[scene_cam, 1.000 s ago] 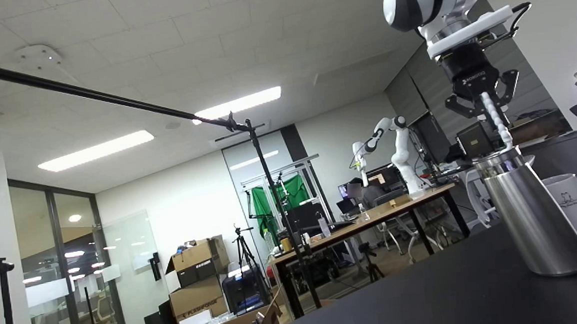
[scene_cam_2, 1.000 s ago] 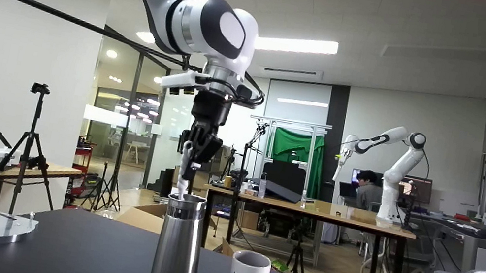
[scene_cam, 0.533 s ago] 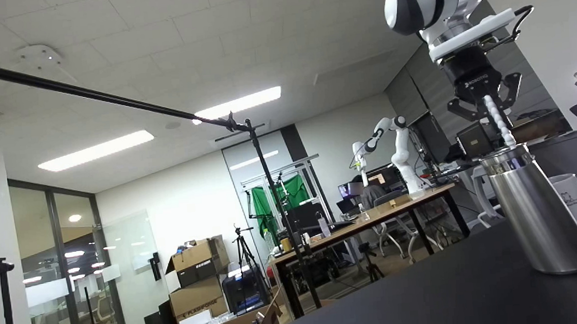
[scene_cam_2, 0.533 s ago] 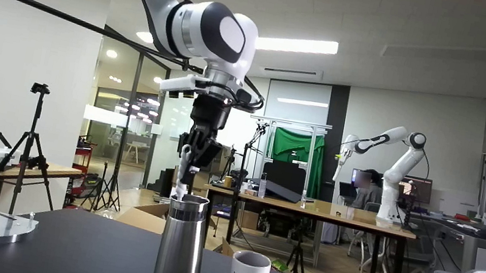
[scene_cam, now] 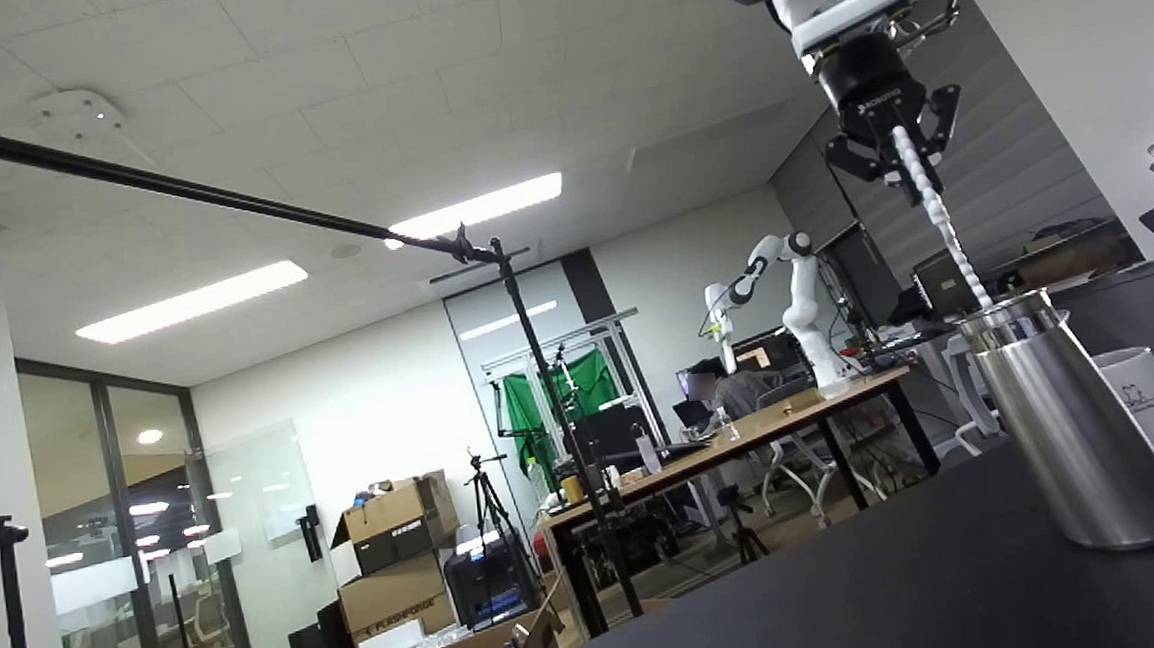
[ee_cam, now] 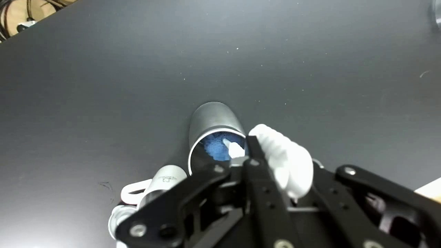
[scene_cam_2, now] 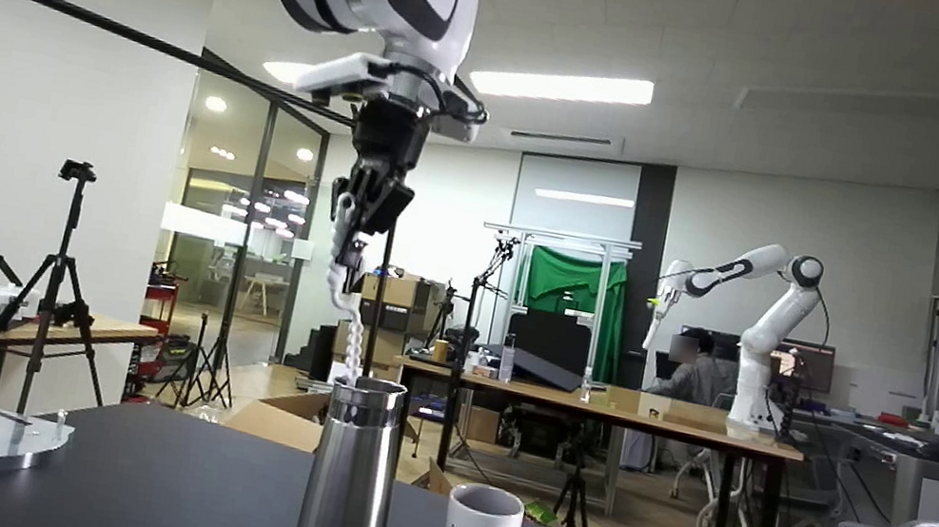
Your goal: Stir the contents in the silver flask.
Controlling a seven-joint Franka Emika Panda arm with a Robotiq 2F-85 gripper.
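Clamped by the gripper on the white twisted stirrer, could tip the silver flask, lower right in an exterior view, by sweeping too wide inside.

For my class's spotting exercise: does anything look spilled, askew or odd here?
No clear spill shows. The silver flask seems to lean in an exterior view, but the black table slopes there too, suggesting that view is tilted. Pale specks dot that table in the wrist view, too small to identify.
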